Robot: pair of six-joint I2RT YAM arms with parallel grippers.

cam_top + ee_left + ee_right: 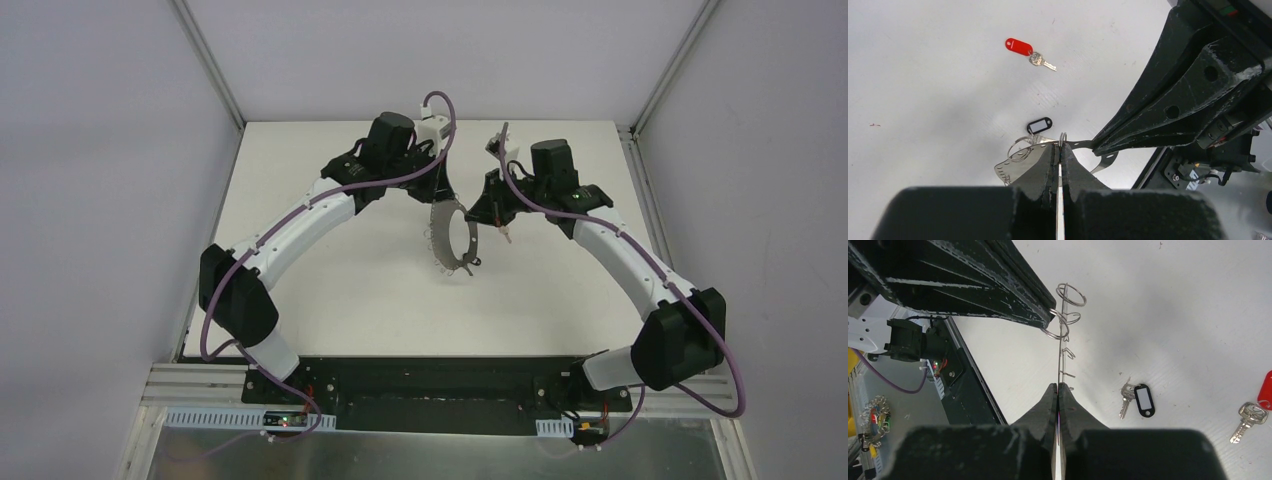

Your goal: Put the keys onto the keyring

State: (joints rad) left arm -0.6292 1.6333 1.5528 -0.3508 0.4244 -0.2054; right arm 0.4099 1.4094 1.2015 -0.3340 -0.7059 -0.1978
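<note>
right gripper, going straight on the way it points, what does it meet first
The keyring it grips edge-on; beyond that, probably the left gripper clamped on it ahead, though depth is unclear.

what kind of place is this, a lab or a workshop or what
Most likely a robotics lab test cell: a white table boxed in by plain grey panels on metal framing, with a left arm and a right arm bolted to a black rail at its near edge.
</note>
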